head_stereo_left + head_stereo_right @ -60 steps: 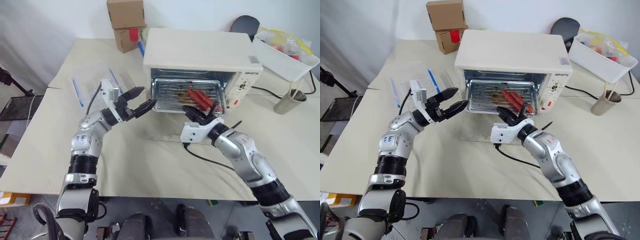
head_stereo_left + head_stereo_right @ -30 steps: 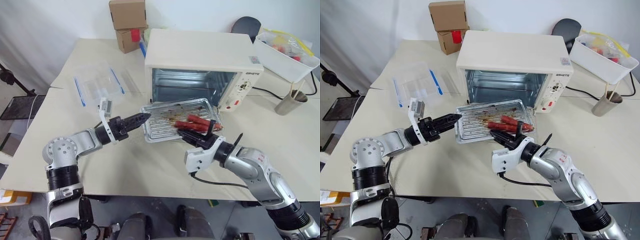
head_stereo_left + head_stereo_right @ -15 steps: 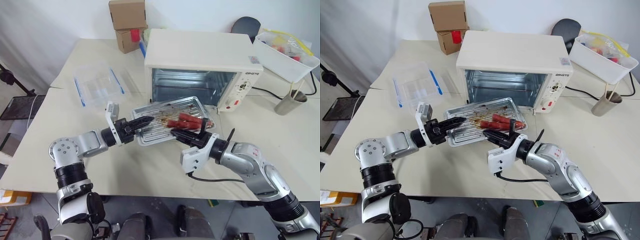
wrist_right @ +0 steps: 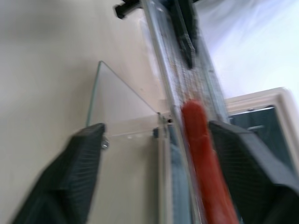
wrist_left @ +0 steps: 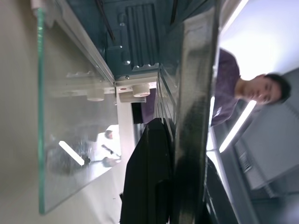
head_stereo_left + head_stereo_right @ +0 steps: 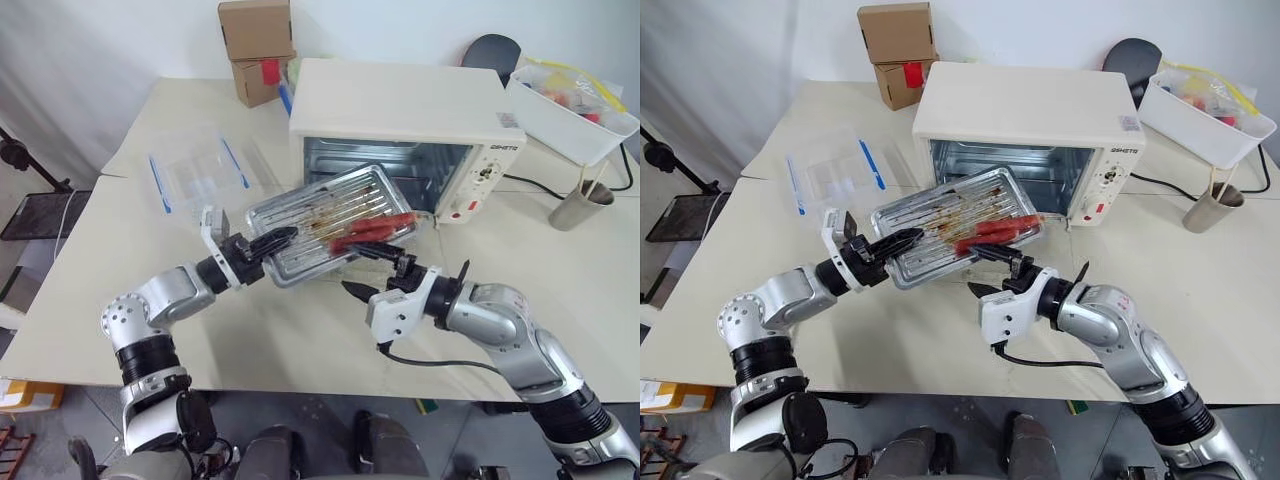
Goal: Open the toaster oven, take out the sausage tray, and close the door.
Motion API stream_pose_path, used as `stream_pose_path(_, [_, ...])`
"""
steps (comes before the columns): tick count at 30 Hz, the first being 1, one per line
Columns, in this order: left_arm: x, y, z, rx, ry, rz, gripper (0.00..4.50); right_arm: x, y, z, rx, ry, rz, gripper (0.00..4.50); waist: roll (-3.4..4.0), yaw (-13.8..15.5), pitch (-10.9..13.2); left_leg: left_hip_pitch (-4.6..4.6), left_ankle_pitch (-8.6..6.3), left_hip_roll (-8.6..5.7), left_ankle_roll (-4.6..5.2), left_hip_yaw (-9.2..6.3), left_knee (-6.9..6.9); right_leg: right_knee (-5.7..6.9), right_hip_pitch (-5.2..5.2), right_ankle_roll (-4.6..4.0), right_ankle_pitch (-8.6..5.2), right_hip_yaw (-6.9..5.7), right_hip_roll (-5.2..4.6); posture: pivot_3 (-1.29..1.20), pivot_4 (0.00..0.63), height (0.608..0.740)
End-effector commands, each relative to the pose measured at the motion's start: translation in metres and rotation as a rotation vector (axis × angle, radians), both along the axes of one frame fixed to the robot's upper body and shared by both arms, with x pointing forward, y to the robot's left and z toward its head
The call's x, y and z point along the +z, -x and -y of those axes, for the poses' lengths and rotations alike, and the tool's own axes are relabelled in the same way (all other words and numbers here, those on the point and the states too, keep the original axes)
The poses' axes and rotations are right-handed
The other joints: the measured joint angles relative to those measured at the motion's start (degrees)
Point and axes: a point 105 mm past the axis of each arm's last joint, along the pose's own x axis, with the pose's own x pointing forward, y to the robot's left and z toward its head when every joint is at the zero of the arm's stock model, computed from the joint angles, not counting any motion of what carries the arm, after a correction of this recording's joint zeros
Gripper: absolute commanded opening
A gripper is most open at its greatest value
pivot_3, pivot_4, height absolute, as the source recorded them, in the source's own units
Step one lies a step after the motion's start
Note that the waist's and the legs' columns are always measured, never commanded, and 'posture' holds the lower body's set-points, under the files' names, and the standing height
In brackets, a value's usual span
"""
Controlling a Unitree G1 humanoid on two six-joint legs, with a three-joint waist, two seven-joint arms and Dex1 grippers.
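The cream-white toaster oven [image 6: 400,105] stands open at the back of the table. Its glass door [image 4: 122,109] lies folded down in front of it. The silvery sausage tray [image 6: 305,225] hangs tilted in the air before the opening, its far side higher, with red sausages [image 6: 372,229] along its lower right side. My left gripper [image 6: 272,240] is shut on the tray's left edge. My right gripper [image 6: 365,268] is open at the tray's near right corner. In the right wrist view the tray's rim and a sausage [image 4: 201,154] pass between its spread fingers [image 4: 70,172].
A clear plastic container with blue clips [image 6: 197,170] lies at the left. Cardboard boxes [image 6: 253,45] stand at the back, a white bin [image 6: 570,105] and a metal cup [image 6: 580,205] at the right. A black cable [image 6: 440,362] trails under my right arm. A person [image 5: 243,88] shows beyond the tray.
My left gripper has shut on the tray's left edge and rolled, tipping the tray up. My right gripper has opened and let go of the tray.
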Motion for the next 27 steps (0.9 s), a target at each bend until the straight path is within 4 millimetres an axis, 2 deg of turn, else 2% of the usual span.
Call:
stream_pose_path(1, [0.006, 0.007, -0.008, -0.011, 0.05, -0.019, 0.0, 0.016, 0.011, 0.01, 0.032, -0.046, 0.046, 4.46, -0.01, 0.0, 0.0, 0.01, 0.0, 0.0, 0.0, 0.0, 0.0, 0.04, 0.0, 0.0, 0.0, 0.02, 0.0, 0.0, 0.15, 0.74])
stream_pose_path(6, [-0.001, 0.012, -0.02, 0.04, 0.052, -0.034, 0.0, 0.015, 0.016, 0.035, -0.001, -0.086, -0.008, 4.46, -0.02, 0.1, 0.0, 0.16, 0.0, -0.06, 0.0, 0.04, 0.0, 0.08, 0.1, 0.0, 0.0, 0.19, 0.01, 0.0, 0.15, 0.74])
stream_pose_path(9, [-0.006, 0.017, -0.032, 0.085, 0.057, -0.036, 0.0, 0.012, 0.011, 0.065, -0.08, -0.102, -0.042, 3.89, -0.03, 0.1, 0.0, 0.46, -0.01, -0.04, -0.01, 0.04, -0.07, -0.14, 0.49, 0.0, -0.01, 0.17, 0.06, 0.0, 0.15, 0.74])
stream_pose_path(12, [-0.006, 0.024, -0.053, 0.161, 0.114, -0.013, 0.0, 0.006, 0.007, 0.102, -0.152, -0.132, -0.09, 2.81, -0.05, 0.0, 0.0, 0.63, -0.02, -0.03, -0.03, 0.06, -0.13, -0.24, 0.68, -0.01, -0.01, 0.19, 0.06, 0.0, 0.15, 0.74])
stream_pose_path(15, [-0.016, 0.035, -0.072, 0.242, 0.117, -0.024, 0.0, -0.009, 0.01, 0.133, -0.184, -0.174, -0.223, 1.79, -0.05, 0.0, 0.0, 0.65, -0.02, 0.03, -0.03, 0.08, -0.14, -0.28, 0.69, -0.02, -0.02, 0.2, 0.12, 0.0, 0.15, 0.74])
stream_pose_path(20, [-0.025, 0.055, -0.088, 0.335, 0.139, -0.016, 0.0, -0.03, 0.002, 0.179, -0.316, -0.33, -0.402, 0.01, -0.04, -0.2, 0.0, 0.7, -0.02, 0.1, -0.03, 0.15, -0.13, -0.29, 0.73, -0.06, -0.04, 0.27, 0.1, 0.0, 0.15, 0.74])
stream_pose_path(23, [-0.031, 0.061, -0.092, 0.399, 0.163, -0.032, 0.0, -0.051, 0.002, 0.187, -0.321, -0.325, -0.542, 0.01, -0.04, -0.1, 0.0, 0.71, -0.03, 0.12, -0.05, 0.14, -0.12, -0.3, 0.74, -0.07, -0.04, 0.3, 0.0, 0.0, 0.15, 0.74])
stream_pose_path(27, [-0.035, 0.069, -0.09, 0.48, 0.221, -0.037, 0.0, -0.066, -0.014, 0.189, -0.354, -0.449, -0.687, 0.01, -0.03, -0.1, 0.0, 0.72, -0.05, 0.13, -0.08, 0.14, -0.09, -0.33, 0.76, -0.09, -0.05, 0.31, -0.27, 0.0, 0.15, 0.74])
